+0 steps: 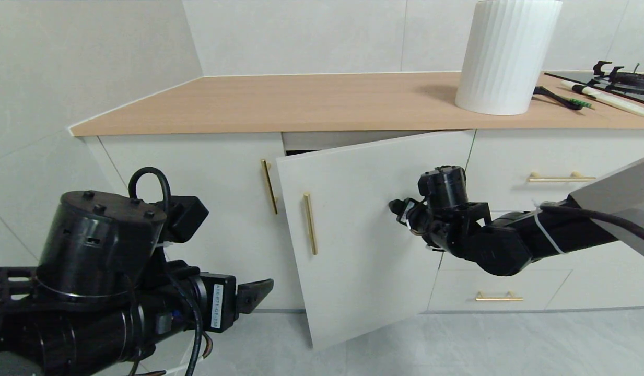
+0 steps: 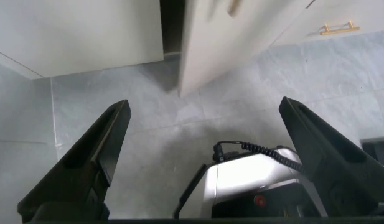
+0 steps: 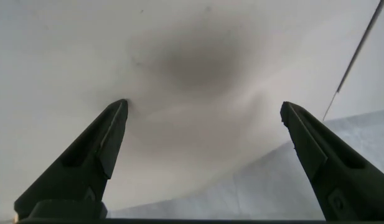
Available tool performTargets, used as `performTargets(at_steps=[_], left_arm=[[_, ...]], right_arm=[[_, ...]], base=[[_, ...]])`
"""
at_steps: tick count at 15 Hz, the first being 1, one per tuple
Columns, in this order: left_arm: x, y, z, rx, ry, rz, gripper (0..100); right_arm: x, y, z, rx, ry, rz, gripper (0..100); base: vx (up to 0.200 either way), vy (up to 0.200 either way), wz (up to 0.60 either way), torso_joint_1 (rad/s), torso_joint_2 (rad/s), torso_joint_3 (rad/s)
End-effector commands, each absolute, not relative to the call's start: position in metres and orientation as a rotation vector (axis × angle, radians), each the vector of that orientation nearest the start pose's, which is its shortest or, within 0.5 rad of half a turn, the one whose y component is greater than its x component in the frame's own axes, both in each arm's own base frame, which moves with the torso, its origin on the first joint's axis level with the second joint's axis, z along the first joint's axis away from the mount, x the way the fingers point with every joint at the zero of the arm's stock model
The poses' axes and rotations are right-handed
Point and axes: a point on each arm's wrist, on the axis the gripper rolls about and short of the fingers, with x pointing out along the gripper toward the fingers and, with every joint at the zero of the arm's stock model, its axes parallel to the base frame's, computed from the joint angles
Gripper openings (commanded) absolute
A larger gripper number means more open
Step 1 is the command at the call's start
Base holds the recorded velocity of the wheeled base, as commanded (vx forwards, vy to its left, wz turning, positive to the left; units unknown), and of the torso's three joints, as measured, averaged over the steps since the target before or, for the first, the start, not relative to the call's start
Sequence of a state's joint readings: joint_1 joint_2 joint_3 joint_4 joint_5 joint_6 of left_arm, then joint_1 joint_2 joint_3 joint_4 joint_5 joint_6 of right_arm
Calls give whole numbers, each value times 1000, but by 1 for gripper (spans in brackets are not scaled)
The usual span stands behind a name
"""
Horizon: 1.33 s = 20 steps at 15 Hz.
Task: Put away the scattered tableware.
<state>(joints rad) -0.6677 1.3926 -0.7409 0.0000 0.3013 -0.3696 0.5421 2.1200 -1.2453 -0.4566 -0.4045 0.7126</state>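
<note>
Scanning head view: utensils (image 1: 559, 97) on counter (image 1: 301, 104) at two o'clock; cupboard door (image 1: 363, 235) ajar, right gripper (image 1: 400, 209) spread beside it. Left wrist: our left gripper (image 2: 204, 102) released, empty. Right wrist: we risk fingers (image 3: 98, 149) skidding off door face.

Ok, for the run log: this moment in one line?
right gripper: open, facing cabinet door | cabinet door: ajar | left gripper: open, empty | utensils: on countertop

Matt wood countertop (image 1: 311, 102), brass-look handle (image 1: 309, 223), ribbed container (image 1: 504, 55).
</note>
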Motion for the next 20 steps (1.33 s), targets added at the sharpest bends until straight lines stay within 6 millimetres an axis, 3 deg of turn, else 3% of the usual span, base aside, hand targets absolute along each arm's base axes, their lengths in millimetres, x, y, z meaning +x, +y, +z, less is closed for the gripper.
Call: performTargets(at_steps=[1, 20], left_arm=[[171, -126, 187, -49, 634, -238, 100], [171, -126, 187, -49, 635, -239, 100]], right_arm=[[373, 208, 125, 528, 386, -36, 100], [415, 191, 119, 584, 253, -238, 100]], base=[[0, 0, 0, 0, 0, 0], [0, 0, 0, 0, 0, 0]])
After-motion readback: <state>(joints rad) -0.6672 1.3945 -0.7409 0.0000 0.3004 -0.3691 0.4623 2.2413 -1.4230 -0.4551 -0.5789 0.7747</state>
